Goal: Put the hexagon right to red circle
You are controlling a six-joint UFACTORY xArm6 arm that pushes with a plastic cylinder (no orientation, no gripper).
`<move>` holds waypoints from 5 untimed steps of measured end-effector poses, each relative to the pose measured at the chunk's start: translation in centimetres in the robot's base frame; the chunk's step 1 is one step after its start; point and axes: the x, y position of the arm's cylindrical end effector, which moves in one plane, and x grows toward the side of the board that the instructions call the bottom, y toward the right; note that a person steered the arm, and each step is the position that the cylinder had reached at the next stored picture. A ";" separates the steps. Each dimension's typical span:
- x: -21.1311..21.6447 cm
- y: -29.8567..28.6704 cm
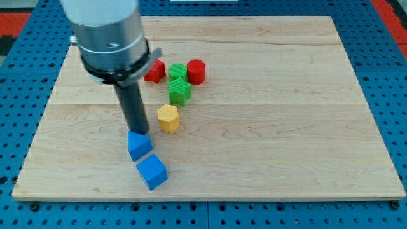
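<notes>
The yellow hexagon lies near the middle of the wooden board. The red circle lies above and to the right of it, near the view's top. My tip is down at the left of the yellow hexagon, a short gap away, and just above the upper blue block. The rod's wide grey mount covers part of the board at the upper left.
A red block, partly hidden by the mount, lies left of the red circle. Two green blocks sit between the red circle and the hexagon. A blue cube lies near the board's bottom edge.
</notes>
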 end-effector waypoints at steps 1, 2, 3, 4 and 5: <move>-0.3 2.8; -0.6 8.0; -1.8 10.4; -3.1 12.8; -5.8 14.0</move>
